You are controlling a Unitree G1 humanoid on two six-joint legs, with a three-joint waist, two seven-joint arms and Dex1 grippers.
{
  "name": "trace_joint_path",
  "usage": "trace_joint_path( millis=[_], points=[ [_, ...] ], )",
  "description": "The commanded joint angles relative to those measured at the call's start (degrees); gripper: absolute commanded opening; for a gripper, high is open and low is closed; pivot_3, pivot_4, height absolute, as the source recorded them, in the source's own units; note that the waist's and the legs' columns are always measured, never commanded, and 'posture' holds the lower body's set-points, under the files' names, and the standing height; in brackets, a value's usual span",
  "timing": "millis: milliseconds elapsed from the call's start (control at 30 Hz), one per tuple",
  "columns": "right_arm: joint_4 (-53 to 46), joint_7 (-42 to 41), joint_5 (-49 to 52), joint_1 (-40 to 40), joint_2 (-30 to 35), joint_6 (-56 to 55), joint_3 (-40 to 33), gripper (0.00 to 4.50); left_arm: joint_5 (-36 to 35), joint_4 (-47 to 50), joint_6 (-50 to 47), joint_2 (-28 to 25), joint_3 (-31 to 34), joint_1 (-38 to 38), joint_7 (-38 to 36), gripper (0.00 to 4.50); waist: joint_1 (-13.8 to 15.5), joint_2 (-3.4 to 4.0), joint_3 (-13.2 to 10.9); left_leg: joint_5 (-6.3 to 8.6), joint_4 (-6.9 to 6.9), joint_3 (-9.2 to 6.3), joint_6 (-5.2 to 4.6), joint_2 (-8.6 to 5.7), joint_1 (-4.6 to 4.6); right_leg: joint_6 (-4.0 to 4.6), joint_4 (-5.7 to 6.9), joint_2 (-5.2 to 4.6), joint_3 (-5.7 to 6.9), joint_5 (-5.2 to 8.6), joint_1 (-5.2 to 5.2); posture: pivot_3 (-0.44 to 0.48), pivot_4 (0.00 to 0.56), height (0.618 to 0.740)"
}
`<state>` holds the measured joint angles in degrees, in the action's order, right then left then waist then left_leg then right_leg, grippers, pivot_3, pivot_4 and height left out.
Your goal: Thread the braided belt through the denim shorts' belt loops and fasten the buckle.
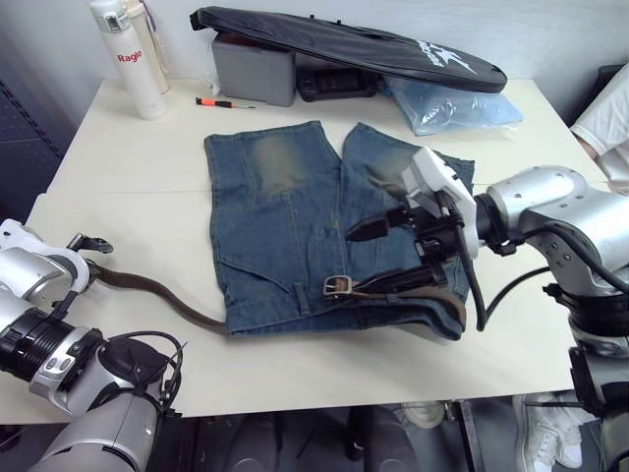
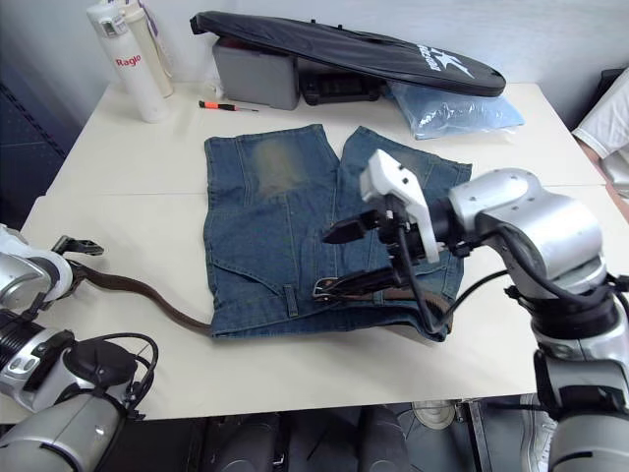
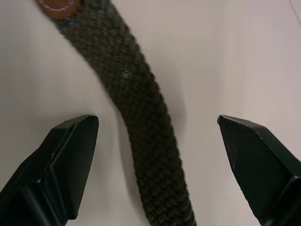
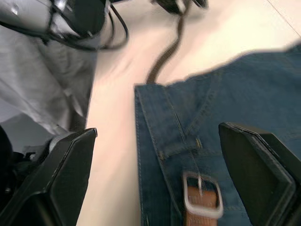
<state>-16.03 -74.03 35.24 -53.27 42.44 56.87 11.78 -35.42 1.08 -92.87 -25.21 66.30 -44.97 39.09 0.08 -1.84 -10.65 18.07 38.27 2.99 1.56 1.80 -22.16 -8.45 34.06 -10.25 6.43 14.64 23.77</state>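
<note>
One pair of faded blue denim shorts (image 1: 314,231) lies flat on the pale table (image 1: 128,167), waistband toward the robot, so the belt loops (image 1: 303,295) are within reach. One long brown braided belt (image 1: 157,295) runs along that waistband: its silver-grey rectangular buckle (image 1: 337,285) rests on the denim near the middle of the waist, and its free tail trails off the shorts' left edge across the bare table, apparently left slack for pulling. The left gripper (image 3: 157,141) sits over that tail well left of the shorts, its two black fingers spread wide with the woven strap between them but ungrasped. The right gripper (image 1: 393,246) hovers well above the shorts' right waist, fingers apart, holding nothing, the buckle framed between them. The buckle looks unfastened. I count two loops clearly; others are too small to tell.
</note>
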Motion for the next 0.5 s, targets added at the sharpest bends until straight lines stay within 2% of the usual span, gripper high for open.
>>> trace_joint_path(
  millis=[33,100,133,200,233,300,367,433,500],
  points=[
    [-1.4,2.0,-2.8,7.2,5.1,-6.6,-5.8,4.5,9.3,-3.4,0.4,0.8,0.5,-4.3,4.8,3.77,0.2,-0.03,0.0,0.0,-0.01,0.01,0.0,0.0,0.0,0.0,-0.01,0.0,0.0,0.0,-0.01,0.0,0.15,0.74],
    [-0.5,2.4,-3.4,7.5,5.1,-7.7,-6.0,4.5,10.4,-3.5,0.4,1.0,0.6,-5.0,5.1,3.12,0.3,-0.05,0.0,0.02,0.02,0.04,-0.03,-0.01,0.01,-0.01,-0.05,-0.02,-0.01,-0.01,-0.06,0.0,0.15,0.74],
    [-0.2,2.2,-3.4,7.7,5.3,-8.1,-6.2,4.5,11.0,-3.4,0.4,1.2,0.7,-5.4,5.3,2.5,0.2,-0.05,0.0,0.02,0.03,0.06,-0.03,-0.01,0.01,-0.02,-0.05,-0.02,-0.03,-0.01,-0.06,0.0,0.15,0.74],
    [0.0,1.7,-3.2,8.0,5.7,-8.7,-6.3,4.5,12.2,-3.3,0.4,0.8,0.1,-5.5,5.2,1.79,0.1,-0.04,0.0,0.02,0.01,0.06,-0.03,-0.01,0.05,-0.02,-0.03,-0.02,-0.03,-0.01,-0.05,0.0,0.15,0.74],
    [0.1,1.6,-3.1,8.2,5.8,-9.0,-6.4,4.5,12.6,-3.1,0.4,-0.2,-1.4,-4.9,4.3,1.66,-0.2,-0.02,0.0,0.02,0.01,0.06,-0.03,-0.01,0.06,-0.02,-0.03,-0.02,-0.04,-0.01,-0.05,0.0,0.15,0.74],
    [0.5,1.4,-3.0,8.5,6.0,-9.5,-6.7,4.5,12.1,-2.4,2.1,-3.3,-7.6,-2.5,-0.2,0.84,-0.1,0.0,0.0,0.02,-0.09,0.12,-0.01,0.0,0.1,-0.02,-0.02,-0.01,-0.08,-0.01,-0.01,0.0,0.15,0.74],
    [0.9,1.6,-3.0,9.1,6.2,-10.1,-7.0,4.5,8.6,2.9,11.2,-9.8,-22.7,3.8,-15.7,0.05,0.4,-0.01,0.0,0.02,-0.02,0.12,-0.02,0.0,0.08,-0.02,-0.03,-0.02,-0.08,-0.01,-0.03,0.0,0.15,0.74],
    [1.4,1.7,-3.1,9.5,6.5,-10.7,-7.0,4.5,8.5,7.9,19.2,-14.5,-33.1,8.5,-26.6,0.05,0.4,-0.01,0.0,0.02,-0.01,0.12,-0.02,0.0,0.08,-0.02,-0.02,-0.02,-0.08,-0.01,-0.03,0.0,0.15,0.74],
    [1.7,2.1,-3.4,9.7,6.5,-11.0,-7.2,4.5,3.8,10.2,18.2,-13.1,-32.4,7.1,-31.8,0.05,0.4,-0.02,0.0,0.02,-0.02,0.12,-0.02,0.0,0.06,-0.02,-0.02,-0.01,-0.08,-0.01,-0.01,0.0,0.15,0.74]
  ],
)
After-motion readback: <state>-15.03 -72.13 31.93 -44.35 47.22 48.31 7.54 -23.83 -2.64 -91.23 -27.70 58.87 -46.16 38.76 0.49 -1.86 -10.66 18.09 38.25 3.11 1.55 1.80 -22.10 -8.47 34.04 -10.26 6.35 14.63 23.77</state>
